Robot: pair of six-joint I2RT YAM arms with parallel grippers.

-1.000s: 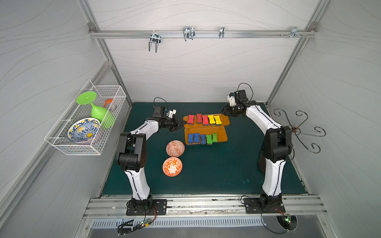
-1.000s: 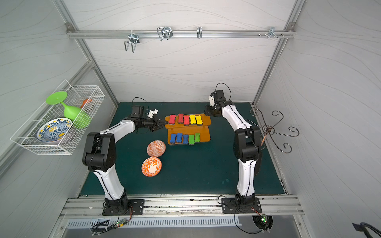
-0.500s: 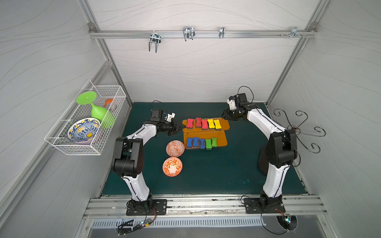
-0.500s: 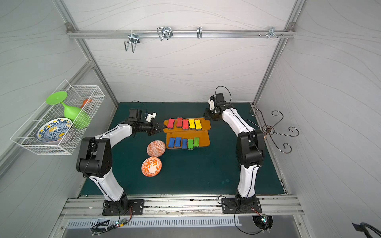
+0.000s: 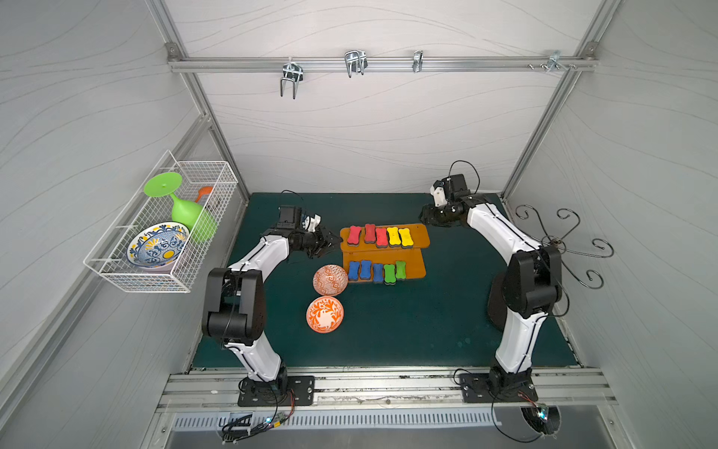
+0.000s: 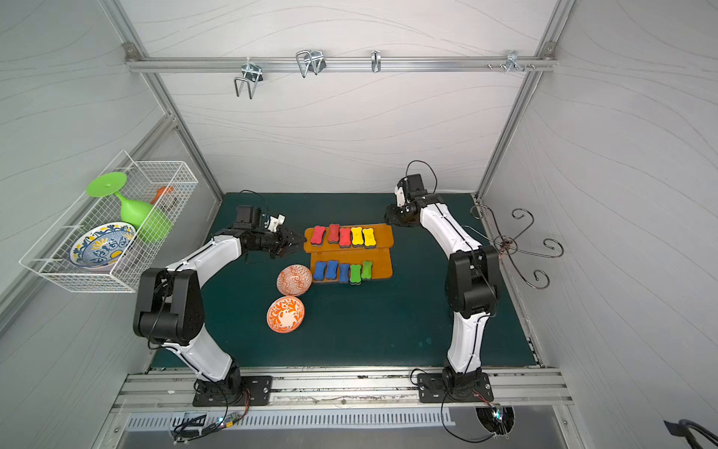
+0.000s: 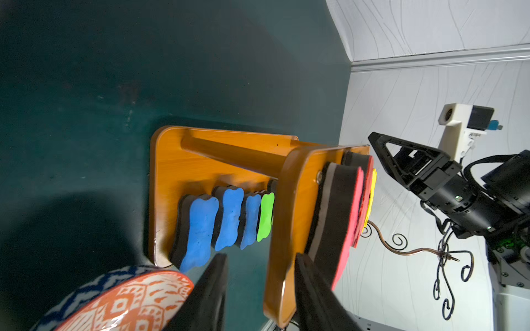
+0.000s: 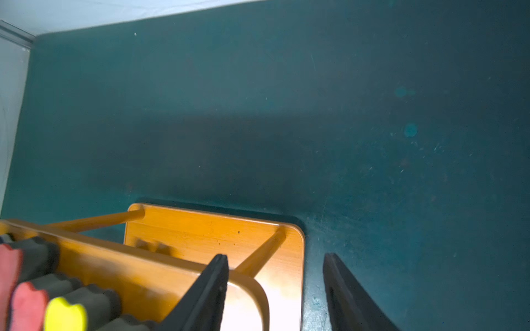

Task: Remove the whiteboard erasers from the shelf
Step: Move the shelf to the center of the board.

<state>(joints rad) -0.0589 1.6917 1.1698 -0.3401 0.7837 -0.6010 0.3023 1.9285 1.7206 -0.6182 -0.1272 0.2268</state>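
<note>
Just now the left gripper [image 7: 259, 258] is loosening from a tight pinch, its jaws parting slightly around the top board's edge at the shelf's [image 5: 417, 237] 9 o'clock. At 1 o'clock, the right gripper [image 8: 275, 258] is spreading wider, holding nothing. Mid-mat, the shelf is still carrying all ten erasers [image 5: 380, 237], so unloading is not starting yet.
</note>
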